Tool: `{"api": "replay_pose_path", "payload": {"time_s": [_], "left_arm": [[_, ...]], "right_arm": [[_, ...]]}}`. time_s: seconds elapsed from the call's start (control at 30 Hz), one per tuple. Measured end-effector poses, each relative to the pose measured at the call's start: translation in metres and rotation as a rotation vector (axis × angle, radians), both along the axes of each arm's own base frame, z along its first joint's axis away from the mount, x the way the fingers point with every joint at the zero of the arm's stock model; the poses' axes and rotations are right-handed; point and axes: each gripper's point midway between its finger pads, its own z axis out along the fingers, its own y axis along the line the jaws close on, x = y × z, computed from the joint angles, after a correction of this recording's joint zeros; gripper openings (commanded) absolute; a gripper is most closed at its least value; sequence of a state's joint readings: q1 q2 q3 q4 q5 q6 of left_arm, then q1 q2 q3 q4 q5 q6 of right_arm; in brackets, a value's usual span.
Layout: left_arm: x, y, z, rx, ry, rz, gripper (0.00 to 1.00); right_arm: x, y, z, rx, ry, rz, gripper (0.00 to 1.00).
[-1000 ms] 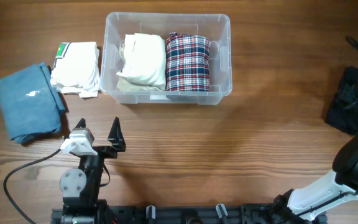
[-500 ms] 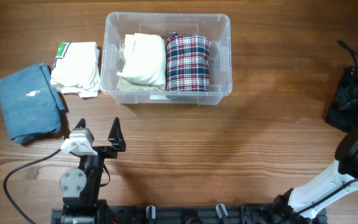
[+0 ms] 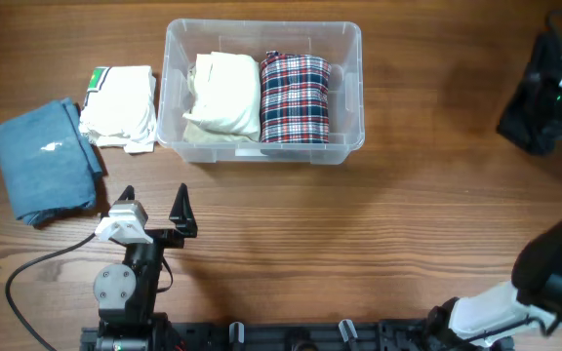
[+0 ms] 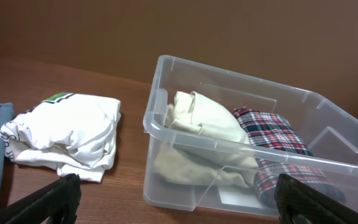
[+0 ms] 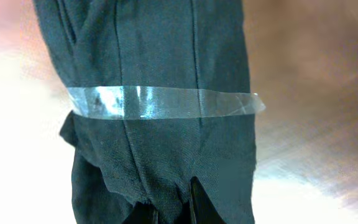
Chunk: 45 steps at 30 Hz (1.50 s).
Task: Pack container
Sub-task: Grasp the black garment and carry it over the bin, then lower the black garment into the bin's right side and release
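Observation:
The clear container (image 3: 171, 88) stands at the back middle of the table, holding a cream folded garment (image 3: 224, 93) and a plaid one (image 3: 296, 97). At the far right a dark garment (image 3: 527, 119) bound with a clear tape band (image 5: 166, 102) hangs in my right gripper (image 3: 556, 86), which is shut on its cloth (image 5: 160, 56); in the right wrist view the gripper (image 5: 173, 210) pinches a fold. My left gripper (image 3: 154, 195) rests open near the front left, facing the container (image 4: 229, 71), with nothing between its fingers.
Left of the container lie a white folded garment (image 3: 120, 107) and a blue folded garment (image 3: 45, 161). A black cable (image 3: 37, 268) runs along the front left. The arm bases stand along the front edge.
My right gripper has shut on the dark garment and carried it up and toward the back of the table. The left arm has not moved.

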State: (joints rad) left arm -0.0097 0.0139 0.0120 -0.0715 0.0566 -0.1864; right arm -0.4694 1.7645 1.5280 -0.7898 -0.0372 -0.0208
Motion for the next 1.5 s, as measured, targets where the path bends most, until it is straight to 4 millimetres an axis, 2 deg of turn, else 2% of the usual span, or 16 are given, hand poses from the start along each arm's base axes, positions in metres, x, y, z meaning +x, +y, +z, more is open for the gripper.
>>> {"api": "replay_pose_path", "payload": {"time_s": [0.07,0.23,0.3,0.33,0.4,0.43,0.53,0.73,0.8,0.9,1.07,1.17,1.5], "left_arm": [[0.0,0.0,0.0,0.0,0.0,0.0,1.0],[0.0,0.0,0.0,0.0,0.0,0.0,1.0],[0.0,0.0,0.0,0.0,0.0,0.0,1.0],[0.0,0.0,0.0,0.0,0.0,0.0,1.0],[0.0,0.0,0.0,0.0,0.0,0.0,1.0],[0.0,0.0,0.0,0.0,0.0,0.0,1.0],[0.0,0.0,0.0,0.0,0.0,0.0,1.0],[0.0,0.0,0.0,0.0,0.0,0.0,1.0],[0.0,0.0,0.0,0.0,0.0,0.0,1.0],[0.0,0.0,0.0,0.0,0.0,0.0,1.0],[0.0,0.0,0.0,0.0,0.0,0.0,1.0],[0.0,0.0,0.0,0.0,0.0,0.0,1.0],[0.0,0.0,0.0,0.0,0.0,0.0,1.0]], "right_arm": [[0.009,0.021,0.019,0.056,-0.077,0.057,0.04],[0.037,0.111,0.066,0.237,-0.264,0.265,0.04],[0.046,0.163,0.094,0.302,-0.352,0.381,0.04],[0.05,0.182,0.105,0.321,-0.391,0.427,0.04],[0.056,0.239,0.135,0.363,-0.487,0.557,0.04],[0.055,0.26,0.143,0.381,-0.51,0.601,0.04],[0.044,0.336,0.155,0.442,-0.52,0.715,0.04],[0.029,0.411,0.15,0.315,-0.519,0.638,0.04],[0.022,0.424,0.149,0.252,-0.53,0.591,0.04],[0.018,0.425,0.141,0.177,-0.523,0.498,0.04],[0.027,0.407,0.095,0.057,-0.416,0.375,0.04],[0.032,0.405,0.048,-0.014,-0.304,0.364,0.04],[0.052,0.384,-0.009,-0.096,-0.189,0.33,0.04]]}}
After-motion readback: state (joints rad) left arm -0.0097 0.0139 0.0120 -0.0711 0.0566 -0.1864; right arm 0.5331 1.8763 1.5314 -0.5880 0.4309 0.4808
